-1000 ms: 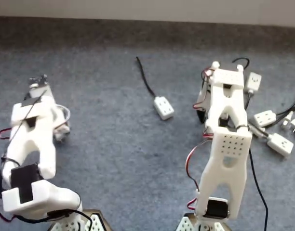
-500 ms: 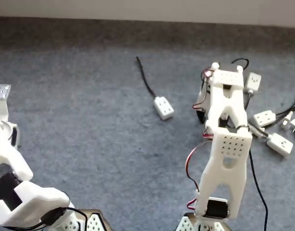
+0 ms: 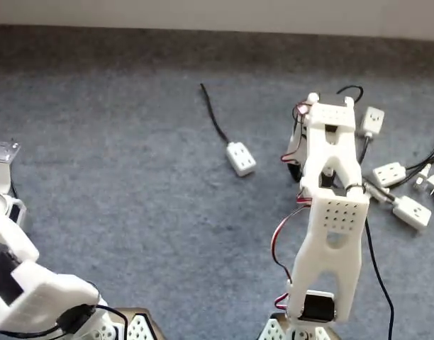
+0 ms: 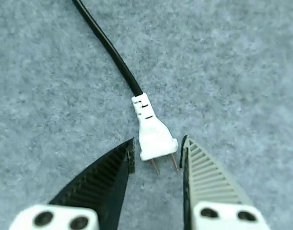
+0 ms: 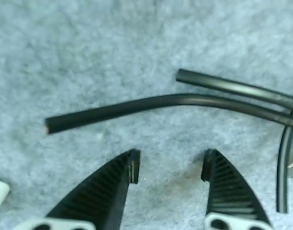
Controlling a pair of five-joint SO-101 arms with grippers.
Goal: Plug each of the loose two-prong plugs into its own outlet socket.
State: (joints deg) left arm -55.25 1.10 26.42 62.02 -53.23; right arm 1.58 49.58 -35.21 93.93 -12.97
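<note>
**Plug lined up, nothing seated**

The white two-prong plug (image 4: 153, 139) lies loose between our left gripper's (image 4: 157, 153) open, empty jaws. Our right gripper (image 5: 168, 165), also open and empty, hovers over black cords (image 5: 137, 108). The outlet socket (image 3: 240, 158) sits vacant; we judge all plugging remains.

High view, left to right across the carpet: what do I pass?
Left arm → lone outlet block with its black cord → right arm → bunch of outlet blocks → plugs at the right edge.
</note>
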